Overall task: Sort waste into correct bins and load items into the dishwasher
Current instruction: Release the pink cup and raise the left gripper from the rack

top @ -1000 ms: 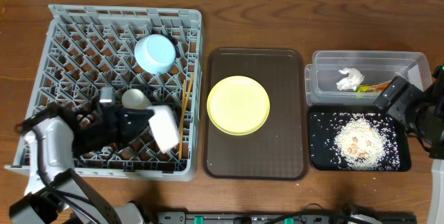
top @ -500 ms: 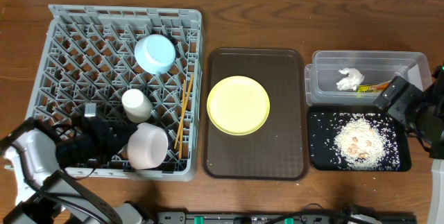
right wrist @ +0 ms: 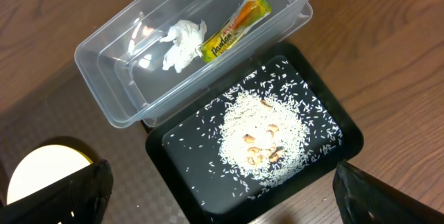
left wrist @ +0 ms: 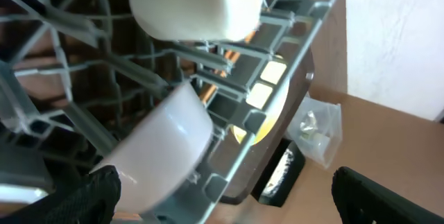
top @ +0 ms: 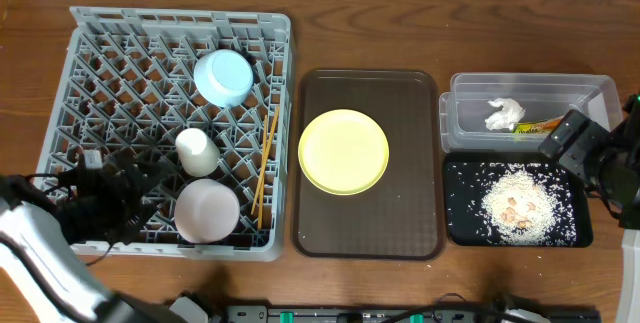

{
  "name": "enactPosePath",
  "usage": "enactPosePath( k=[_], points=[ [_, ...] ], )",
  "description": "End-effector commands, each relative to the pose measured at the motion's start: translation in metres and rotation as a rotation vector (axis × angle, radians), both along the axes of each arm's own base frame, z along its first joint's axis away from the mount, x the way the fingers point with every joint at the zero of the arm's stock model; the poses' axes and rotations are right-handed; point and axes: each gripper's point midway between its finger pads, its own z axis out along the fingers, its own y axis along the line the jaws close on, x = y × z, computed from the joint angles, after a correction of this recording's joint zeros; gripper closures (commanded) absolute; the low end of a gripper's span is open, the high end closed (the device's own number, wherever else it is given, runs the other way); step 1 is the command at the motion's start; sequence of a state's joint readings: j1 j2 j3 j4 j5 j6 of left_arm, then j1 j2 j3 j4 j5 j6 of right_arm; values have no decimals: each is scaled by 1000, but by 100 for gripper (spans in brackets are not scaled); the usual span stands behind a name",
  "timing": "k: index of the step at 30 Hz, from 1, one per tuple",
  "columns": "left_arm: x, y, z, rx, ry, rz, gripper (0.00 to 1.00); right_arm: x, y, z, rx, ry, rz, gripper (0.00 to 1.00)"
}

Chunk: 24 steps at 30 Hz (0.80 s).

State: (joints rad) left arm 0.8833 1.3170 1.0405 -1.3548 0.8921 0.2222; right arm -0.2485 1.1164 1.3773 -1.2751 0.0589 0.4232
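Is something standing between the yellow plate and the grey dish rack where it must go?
Nothing visible does. The yellow plate lies on the brown tray, which sits next to the dish rack. Only the rack's near wall separates them; chopsticks lie just inside it.

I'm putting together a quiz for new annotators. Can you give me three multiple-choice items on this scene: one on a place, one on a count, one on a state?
1. Where does the yellow plate lie?
A. upright in a rack
B. flat on the brown tray
C. inside a bin

2. How many pieces of waste lie in the clear container?
A. none
B. four
C. two

3. How is the left gripper?
A. open, holding nothing
B. shut on a dish
C. shut and empty

Answers:
1 B: the plate rests in the middle of the tray.
2 C: only a napkin and a wrapper are inside.
3 A: the wrist view shows its fingers wide apart with nothing gripped between them.
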Motion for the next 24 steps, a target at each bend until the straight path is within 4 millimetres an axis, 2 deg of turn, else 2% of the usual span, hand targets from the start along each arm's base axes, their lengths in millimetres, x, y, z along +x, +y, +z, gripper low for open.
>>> enactPosePath(
  k=[1,5,6,7,8,9,10,15,21,24],
  points=[
    [-3,-17,22,83,-60,-45,2,-1,0,2,-11,-2,9,1],
    [-7,-55,39,-8,-104,-98,2,-1,0,2,-11,-2,9,1],
    [-9,-62,40,-17,-111,-123,9,-1,0,2,-11,-2,9,1],
    [-10,-69,39,-4,-119,-161,39,-1,0,2,-11,-2,9,1],
    [-11,-73,37,10,-121,-196,73,-1,0,2,-11,-2,9,1],
    [-13,-78,33,27,-107,-229,87,-1,0,2,-11,-2,9,1],
    [-15,-81,30,37,-91,-251,92,-1,0,2,-11,-2,9,1],
    [-24,-77,-1,137,81,-262,92,-1,0,2,-11,-2,9,1],
    [-20,-81,-28,150,142,-239,92,-1,0,2,-11,-2,9,1],
    [-27,-68,-48,235,245,-189,92,-1,0,2,-11,-2,9,1]
  ],
)
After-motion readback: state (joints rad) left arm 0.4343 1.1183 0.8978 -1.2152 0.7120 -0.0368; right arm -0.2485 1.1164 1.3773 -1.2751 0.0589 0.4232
